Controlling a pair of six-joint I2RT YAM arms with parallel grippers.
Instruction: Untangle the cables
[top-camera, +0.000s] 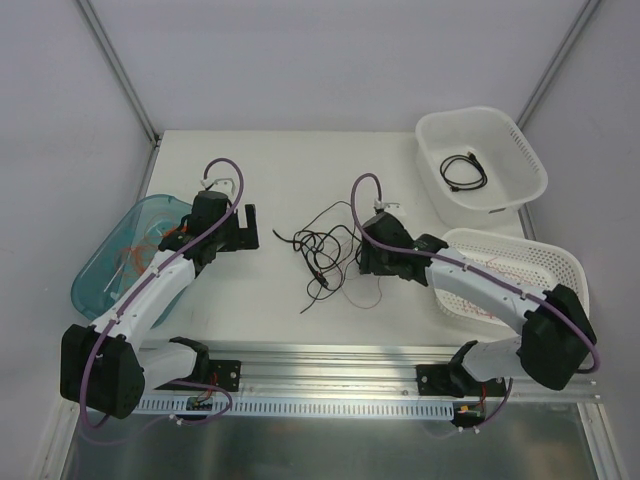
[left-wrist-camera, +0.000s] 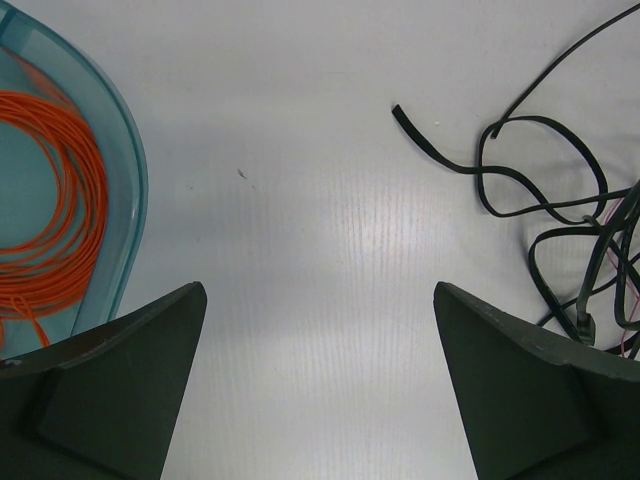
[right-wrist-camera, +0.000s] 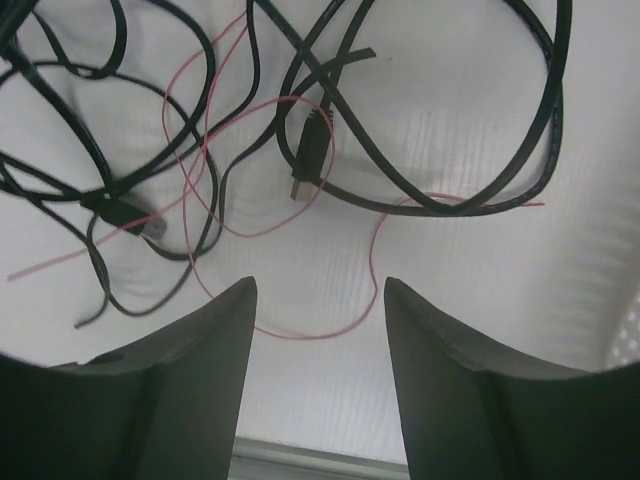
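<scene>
The cables (top-camera: 325, 255) lie in a loose tangle on the white table between the two arms: thin black leads with small plugs and a very thin red wire. My left gripper (top-camera: 250, 226) stands just left of the tangle, open wide over bare table (left-wrist-camera: 318, 290), with black cable loops (left-wrist-camera: 545, 195) off to its right. My right gripper (top-camera: 362, 254) is at the tangle's right edge. Its jaws (right-wrist-camera: 320, 285) are open and hold nothing. The red wire (right-wrist-camera: 300, 335) curves across the table between the fingertips, and the black leads (right-wrist-camera: 310, 150) lie just beyond.
A teal bin (top-camera: 98, 262) with an orange coil (left-wrist-camera: 50, 200) stands at the left. A white basket (top-camera: 520, 150) holding a black cable (top-camera: 465, 170) sits at the back right. A second white basket (top-camera: 545, 262) is by the right arm. A metal rail (top-camera: 330, 360) runs along the near edge.
</scene>
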